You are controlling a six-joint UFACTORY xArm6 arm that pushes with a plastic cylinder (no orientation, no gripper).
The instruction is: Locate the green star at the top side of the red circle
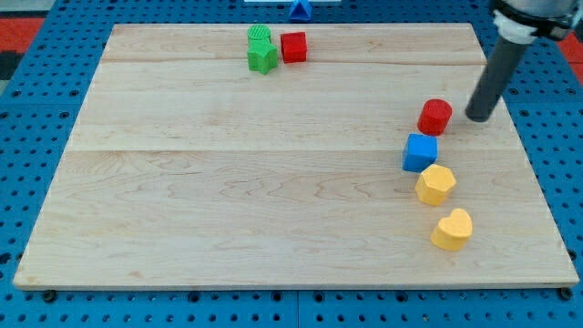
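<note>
The red circle (435,117) lies at the view's right on the wooden board (228,182). My tip (478,117) rests on the board just right of the red circle, a small gap apart. The green star (262,57) lies near the view's top, left of centre, far from the red circle. A second green block (259,35) sits directly above the star, touching it. A red cube (293,46) sits just right of the green pair.
A blue cube (420,152) lies just below the red circle. A yellow hexagon (435,184) and a yellow heart-like block (452,229) follow below it. A blue triangle (300,10) sits off the board at the view's top.
</note>
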